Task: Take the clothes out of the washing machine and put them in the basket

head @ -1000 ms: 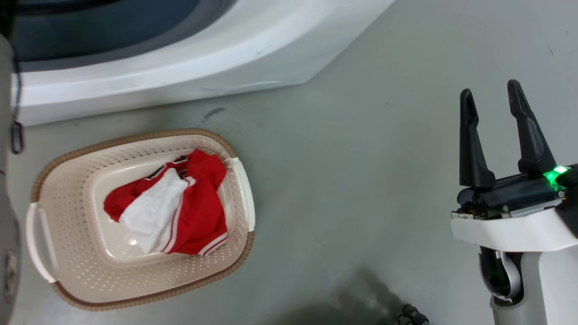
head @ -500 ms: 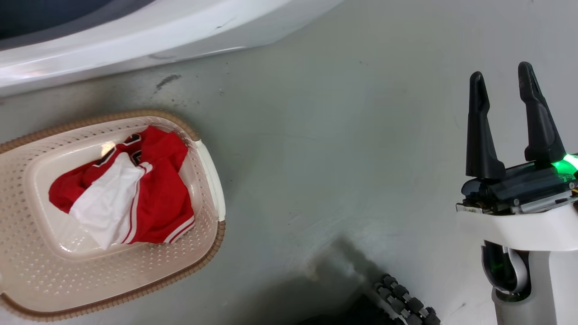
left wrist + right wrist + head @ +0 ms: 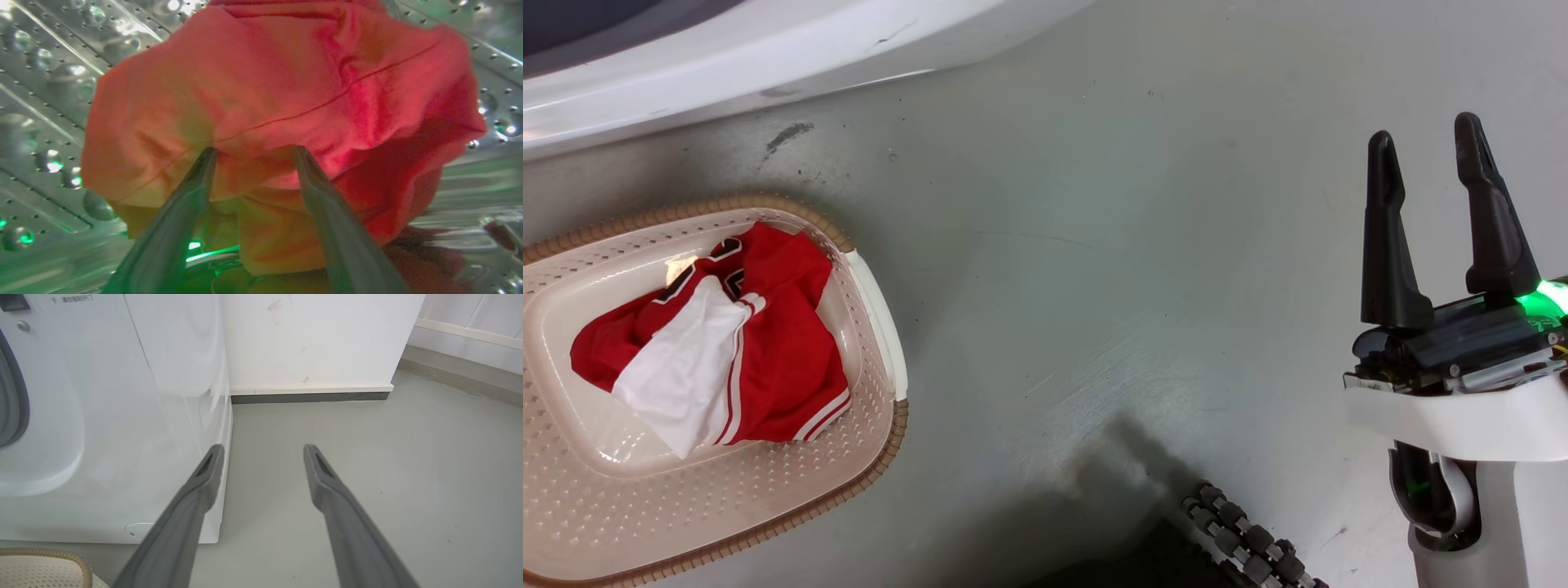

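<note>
- Left pincer: released, with its fingers standing apart inside the perforated steel drum. Both tips are pressing against a fold of the plain red garment, and nothing is clenched between them.
- The plain red garment is lying bunched on the drum wall, still inside the washing machine.
- The striped red garment is lying crumpled in the basket, white inner side turned up, black trim showing at its far edge.
- The basket is sitting on the grey floor, near the machine's front but apart from it.
- Right pincer: released and holding nothing, hovering over bare floor well to the right of the basket. A green light is glowing on its body.
- In the right wrist view, the right pincer's fingers are pointing past the machine's front corner toward a white wall.
</note>
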You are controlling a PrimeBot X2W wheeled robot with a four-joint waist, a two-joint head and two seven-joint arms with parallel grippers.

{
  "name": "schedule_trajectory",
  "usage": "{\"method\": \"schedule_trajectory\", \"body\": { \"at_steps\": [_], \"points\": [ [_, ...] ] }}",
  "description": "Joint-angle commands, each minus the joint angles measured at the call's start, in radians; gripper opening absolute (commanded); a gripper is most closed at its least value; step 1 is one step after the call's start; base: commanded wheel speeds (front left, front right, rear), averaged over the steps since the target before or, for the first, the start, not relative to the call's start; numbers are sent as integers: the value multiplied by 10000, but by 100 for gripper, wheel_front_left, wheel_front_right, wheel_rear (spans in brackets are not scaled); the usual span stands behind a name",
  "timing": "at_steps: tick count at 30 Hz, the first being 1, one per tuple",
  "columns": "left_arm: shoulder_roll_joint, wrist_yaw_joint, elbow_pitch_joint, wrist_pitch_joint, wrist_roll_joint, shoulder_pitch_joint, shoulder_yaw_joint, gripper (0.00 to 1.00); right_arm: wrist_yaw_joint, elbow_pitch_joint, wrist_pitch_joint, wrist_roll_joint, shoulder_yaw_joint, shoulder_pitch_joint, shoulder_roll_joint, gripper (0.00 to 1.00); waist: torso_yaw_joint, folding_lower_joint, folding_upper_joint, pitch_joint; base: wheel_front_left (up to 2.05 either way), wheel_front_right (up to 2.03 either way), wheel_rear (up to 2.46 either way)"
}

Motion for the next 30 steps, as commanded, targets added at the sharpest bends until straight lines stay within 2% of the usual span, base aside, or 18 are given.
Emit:
{"method": "schedule_trajectory", "body": {
  "at_steps": [1,7,8,9,23,30],
  "points": [
    [35,-3,32,-20,-58,184,1,100,-7,-28,-24,-11,20,83,16,100,3,-1,0,9,0,0,0],
    [75,-4,111,28,-217,359,-94,100,-7,-45,-24,-38,55,62,15,100,6,-1,0,44,0,0,0],
    [89,-4,118,14,-225,378,-131,42,-7,-49,-24,-47,57,60,15,100,2,-1,0,47,0,0,0],
    [94,-4,110,-17,-263,389,-173,0,-7,-49,-24,-54,57,55,15,100,-2,-1,0,52,0,0,0],
    [243,-5,-417,-1508,-418,186,-883,0,-7,87,-24,-158,83,7,15,100,121,-1,0,-210,0,0,0],
    [24,-5,-491,-2478,-790,653,-1280,0,-7,209,-24,-247,44,42,15,100,328,-1,0,-714,0,0,0]
  ]
}}
